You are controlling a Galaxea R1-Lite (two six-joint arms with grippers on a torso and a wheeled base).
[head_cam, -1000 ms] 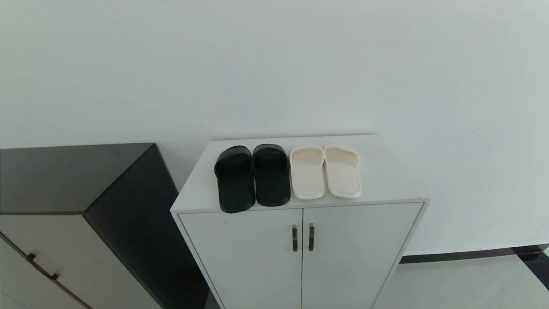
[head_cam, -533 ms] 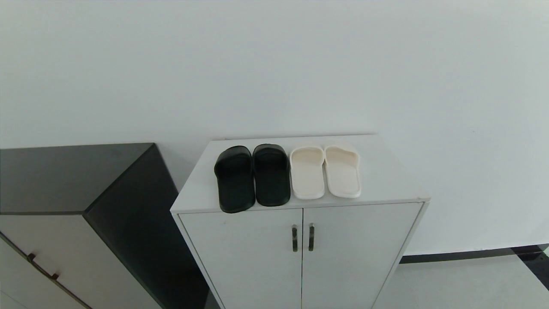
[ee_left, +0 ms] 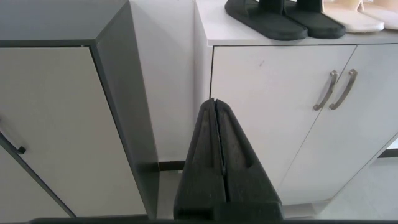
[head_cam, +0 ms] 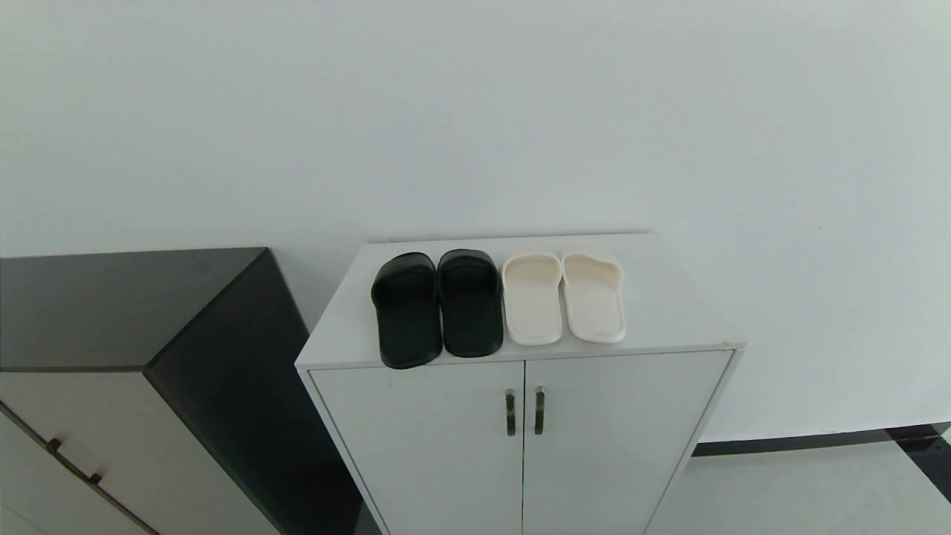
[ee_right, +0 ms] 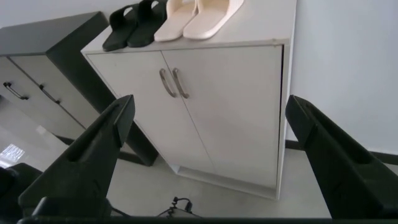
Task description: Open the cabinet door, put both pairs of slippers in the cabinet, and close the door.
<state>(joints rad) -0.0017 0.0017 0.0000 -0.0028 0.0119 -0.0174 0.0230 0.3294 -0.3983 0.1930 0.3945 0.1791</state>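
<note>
Both doors of white cabinet shut, two handles side by side at centre seam. Black slippers on cabinet top, left half. Cream slippers just beside them, right half. Left gripper before cabinet, fingers pressed together, holding nothing. Right gripper before cabinet, fingers spread wide, empty. Dark cabinet stands just left of white cabinet.
</note>
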